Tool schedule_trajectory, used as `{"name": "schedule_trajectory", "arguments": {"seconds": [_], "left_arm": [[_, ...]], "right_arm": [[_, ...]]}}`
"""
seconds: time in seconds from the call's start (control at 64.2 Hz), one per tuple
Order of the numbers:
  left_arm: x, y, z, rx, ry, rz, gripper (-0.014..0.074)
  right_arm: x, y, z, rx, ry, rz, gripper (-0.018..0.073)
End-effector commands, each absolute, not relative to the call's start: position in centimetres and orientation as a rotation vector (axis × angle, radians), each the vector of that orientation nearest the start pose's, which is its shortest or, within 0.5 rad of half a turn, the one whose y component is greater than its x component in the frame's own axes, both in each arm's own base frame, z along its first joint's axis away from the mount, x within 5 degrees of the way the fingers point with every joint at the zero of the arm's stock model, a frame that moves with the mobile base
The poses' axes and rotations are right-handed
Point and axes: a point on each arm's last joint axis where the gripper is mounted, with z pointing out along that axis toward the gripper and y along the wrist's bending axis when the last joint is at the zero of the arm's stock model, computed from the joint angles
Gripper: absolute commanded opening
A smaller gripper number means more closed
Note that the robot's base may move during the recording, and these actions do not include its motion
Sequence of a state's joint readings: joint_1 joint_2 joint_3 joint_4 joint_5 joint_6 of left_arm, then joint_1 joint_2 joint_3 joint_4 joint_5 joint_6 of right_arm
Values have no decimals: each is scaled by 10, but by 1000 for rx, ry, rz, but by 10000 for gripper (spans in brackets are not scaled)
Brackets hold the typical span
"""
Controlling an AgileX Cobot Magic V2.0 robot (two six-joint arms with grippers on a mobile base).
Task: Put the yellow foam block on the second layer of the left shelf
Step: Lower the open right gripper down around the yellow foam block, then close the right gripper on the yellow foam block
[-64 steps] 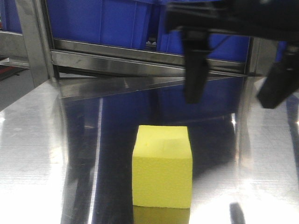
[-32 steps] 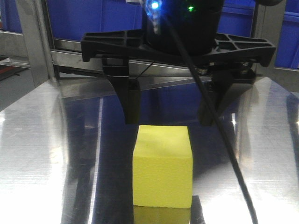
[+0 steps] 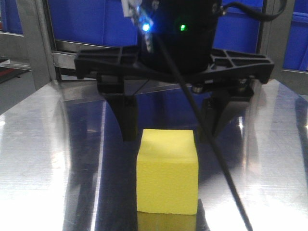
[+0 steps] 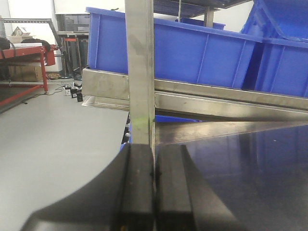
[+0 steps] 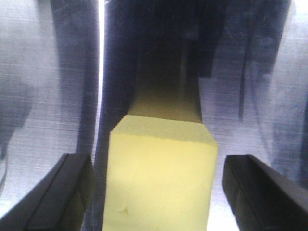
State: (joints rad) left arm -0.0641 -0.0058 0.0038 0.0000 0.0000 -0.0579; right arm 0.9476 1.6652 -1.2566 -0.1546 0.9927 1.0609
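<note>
The bright yellow foam cube [image 3: 167, 171] sits square on the shiny steel tabletop [image 3: 38, 144], untouched and not yet on any shelf. Just behind and above it hangs the black right gripper [image 3: 170, 136], jaws spread wide, a finger clear of each side. I'd say the grasp comes next: lower until both fingers flank the side faces evenly, then squeeze gently, since foam dents. The left gripper [image 4: 154, 192] sits empty, jaws pressed together, facing blue plastic bins [image 4: 192, 53].
</note>
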Motion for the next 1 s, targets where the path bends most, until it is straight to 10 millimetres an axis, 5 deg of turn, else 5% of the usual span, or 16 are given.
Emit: {"name": "schedule_trajectory", "arguments": {"seconds": [0.0,0.311,0.981], "left_arm": [[54,-4,212,0,1406,-110,124],[54,-4,212,0,1406,-110,124],[54,-4,212,0,1406,-110,124]], "right_arm": [[206,266,271,51,2816,267,632],[203,270,245,74,2876,285,632],[204,270,236,78,2900,253,621]]}}
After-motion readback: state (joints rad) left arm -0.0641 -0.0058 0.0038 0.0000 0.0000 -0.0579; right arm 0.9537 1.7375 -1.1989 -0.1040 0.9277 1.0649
